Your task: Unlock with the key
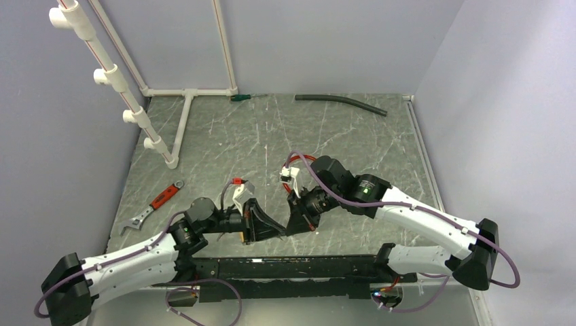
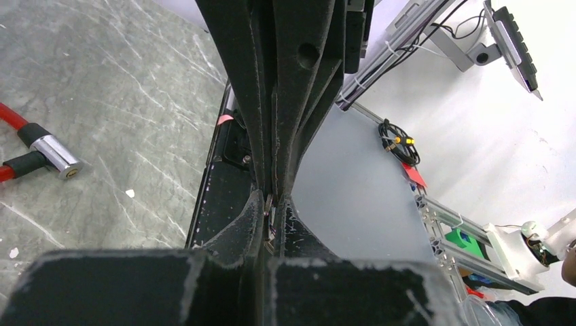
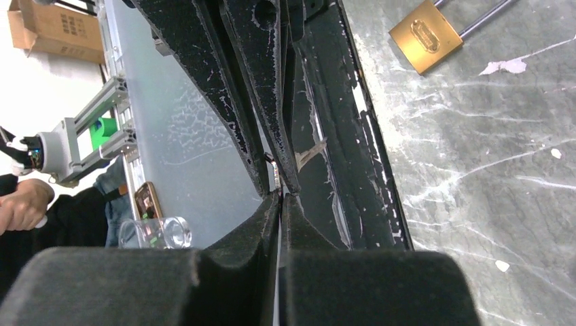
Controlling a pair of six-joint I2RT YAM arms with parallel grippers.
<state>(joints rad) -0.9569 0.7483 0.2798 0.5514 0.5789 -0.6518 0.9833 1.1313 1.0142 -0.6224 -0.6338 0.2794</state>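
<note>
My left gripper point(image 1: 280, 231) and right gripper point(image 1: 296, 224) meet tip to tip well above the table's near middle. In the left wrist view the left gripper point(image 2: 273, 200) is shut on a thin metal key point(image 2: 270, 212), of which only a sliver shows between the pads. The right gripper point(image 3: 280, 197) is shut, with a hairline slit between its pads and a sliver of thin metal seen in it. A brass padlock point(image 3: 426, 34) lies on the table beyond it. A red cable lock with a chrome cylinder point(image 2: 58, 155) lies on the table. I cannot make out the padlock in the top view.
A red-handled wrench point(image 1: 153, 207) lies at the left. A white pipe frame point(image 1: 183, 129) stands at the back left. A black hose point(image 1: 339, 102) and a small green item point(image 1: 239, 98) lie at the back. A black rail point(image 1: 292, 268) runs along the near edge.
</note>
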